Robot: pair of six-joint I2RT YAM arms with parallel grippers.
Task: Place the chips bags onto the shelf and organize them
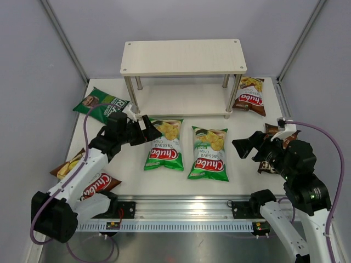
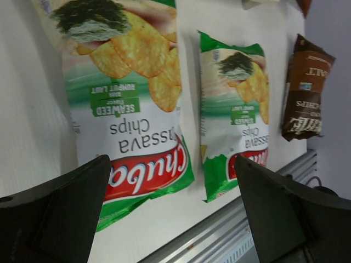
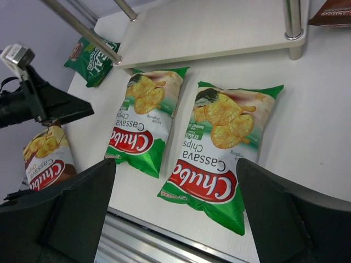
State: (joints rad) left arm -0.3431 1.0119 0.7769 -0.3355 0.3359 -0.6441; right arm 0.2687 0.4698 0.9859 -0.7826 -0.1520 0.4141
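The shelf [image 1: 182, 57] stands at the back with both boards bare. Two bright green Chuba chips bags [image 1: 164, 145] [image 1: 209, 153] lie flat side by side in front of it. A dark green bag [image 1: 101, 104] lies at the back left. One brown-red Chuba bag [image 1: 251, 96] rests by the shelf's right legs, another [image 1: 94, 184] at the near left under my left arm. A dark brown bag [image 1: 272, 130] is partly hidden by my right arm. My left gripper [image 1: 148, 130] hovers open over the left green bag [image 2: 131, 109]. My right gripper [image 1: 244, 147] is open beside the right green bag [image 3: 225, 148].
A metal rail [image 1: 181, 211] with both arm bases runs along the table's near edge. Grey walls enclose the table on three sides. The shelf's silver legs [image 3: 292, 22] stand just beyond the green bags. My left arm [image 3: 38, 104] shows at the left of the right wrist view.
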